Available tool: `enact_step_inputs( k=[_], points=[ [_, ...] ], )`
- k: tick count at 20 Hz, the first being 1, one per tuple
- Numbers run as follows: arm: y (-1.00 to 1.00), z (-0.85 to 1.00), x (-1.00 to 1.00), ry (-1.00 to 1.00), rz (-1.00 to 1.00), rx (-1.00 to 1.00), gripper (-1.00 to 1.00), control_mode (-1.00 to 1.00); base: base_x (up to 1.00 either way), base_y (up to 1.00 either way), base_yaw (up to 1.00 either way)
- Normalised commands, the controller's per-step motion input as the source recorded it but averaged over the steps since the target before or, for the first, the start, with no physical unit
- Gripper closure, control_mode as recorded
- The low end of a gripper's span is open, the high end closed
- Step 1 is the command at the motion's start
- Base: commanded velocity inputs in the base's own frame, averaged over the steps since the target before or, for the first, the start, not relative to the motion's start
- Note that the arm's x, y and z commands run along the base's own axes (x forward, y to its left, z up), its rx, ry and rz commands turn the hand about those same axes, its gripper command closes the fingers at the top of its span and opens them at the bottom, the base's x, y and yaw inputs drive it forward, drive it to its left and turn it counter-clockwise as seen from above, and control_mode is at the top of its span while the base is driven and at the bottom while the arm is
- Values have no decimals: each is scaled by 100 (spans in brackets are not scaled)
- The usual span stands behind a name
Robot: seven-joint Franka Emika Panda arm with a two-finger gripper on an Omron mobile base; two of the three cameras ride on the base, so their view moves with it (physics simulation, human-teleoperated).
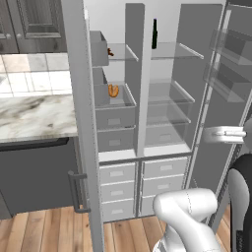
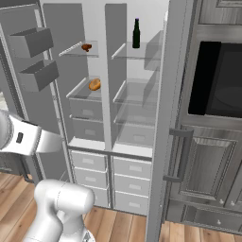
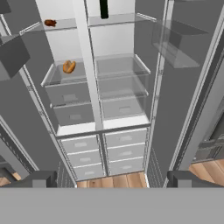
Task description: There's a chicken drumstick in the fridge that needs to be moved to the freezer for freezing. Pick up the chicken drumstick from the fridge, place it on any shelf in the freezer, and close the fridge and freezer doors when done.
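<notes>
The chicken drumstick (image 1: 110,52) (image 2: 86,47) (image 3: 50,22) is a small reddish-brown lump on the top clear shelf (image 3: 65,25) of the left compartment, the fridge (image 1: 114,106). The freezer stands to its right. Both doors are swung wide: the fridge door (image 1: 81,123) on the left, the freezer door (image 2: 163,118) on the right. My gripper (image 3: 112,181) hangs well back from the cabinet, open, with nothing between its fingertips (image 3: 39,179), and faces the lower drawers.
A golden-orange food item (image 1: 113,90) (image 3: 68,66) lies on the fridge's second shelf. A dark bottle (image 2: 136,34) stands on the freezer's top shelf. White drawers (image 3: 105,151) fill the bottom. A marble counter (image 1: 34,115) is left, a wall oven (image 2: 220,85) right.
</notes>
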Motion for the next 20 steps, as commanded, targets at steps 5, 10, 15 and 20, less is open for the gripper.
enact_step_inputs(
  k=[5, 10, 15, 20],
  points=[
    [-27, 0, -62, -15, 0, 0, -100, -100, 0, 0, 0],
    [-54, -8, -15, -20, 0, 0, -100, -100, 0, 0, 0],
    [-68, -4, 17, -10, 4, 1, -100, -100, 0, 0, 0],
    [-59, 0, 5, -11, 5, 1, -100, -100, 0, 0, 0]
  ],
)
